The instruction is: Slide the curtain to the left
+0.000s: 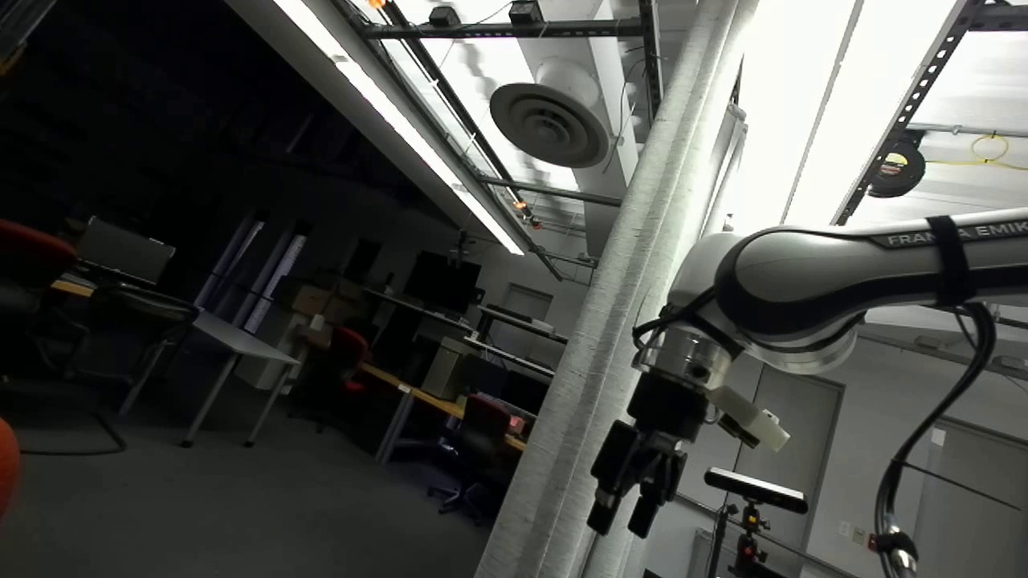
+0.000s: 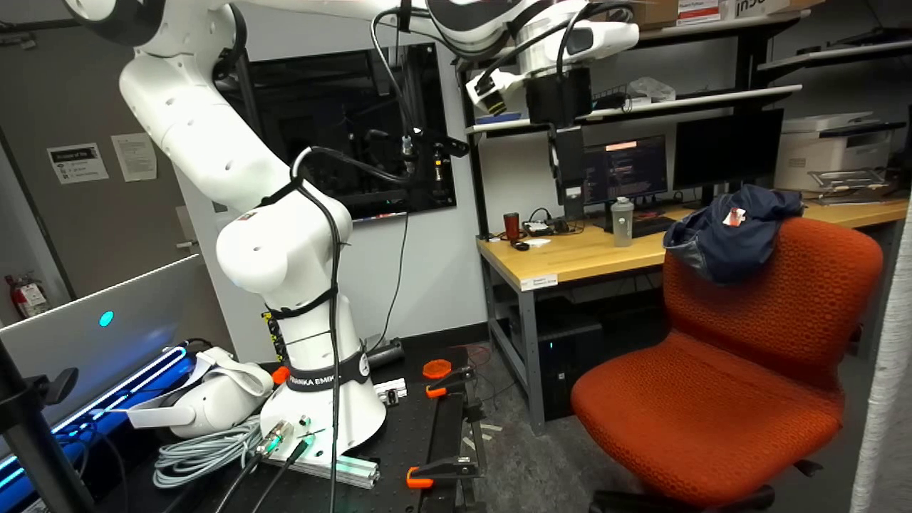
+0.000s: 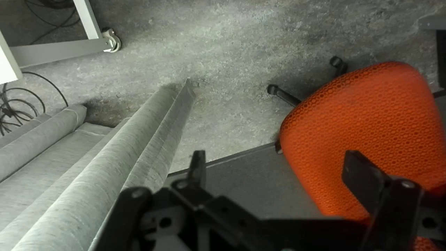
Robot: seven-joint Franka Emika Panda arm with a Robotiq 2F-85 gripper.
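Note:
The curtain (image 1: pixel 622 313) is tall pale-grey fabric with vertical folds, running diagonally through an exterior view. Only a strip of the curtain (image 2: pixel 887 356) shows at the right edge of an exterior view. In the wrist view, the folded curtain (image 3: pixel 94 170) hangs down the left side, its free edge ending near the middle. My gripper (image 1: pixel 622 520) points down beside the curtain; it also shows in an exterior view (image 2: pixel 573 203). In the wrist view, my gripper (image 3: pixel 275 155) is open with its fingers wide apart and nothing between them. The left finger is close to the curtain; contact cannot be told.
An orange chair (image 2: pixel 712 399) stands on the floor, below the right finger in the wrist view (image 3: pixel 352 125). A wooden desk (image 2: pixel 570 260) with monitors is behind the gripper. A camera on a stand (image 1: pixel 755 488) is near the arm. A wheeled table leg (image 3: pixel 87 21) shows top left.

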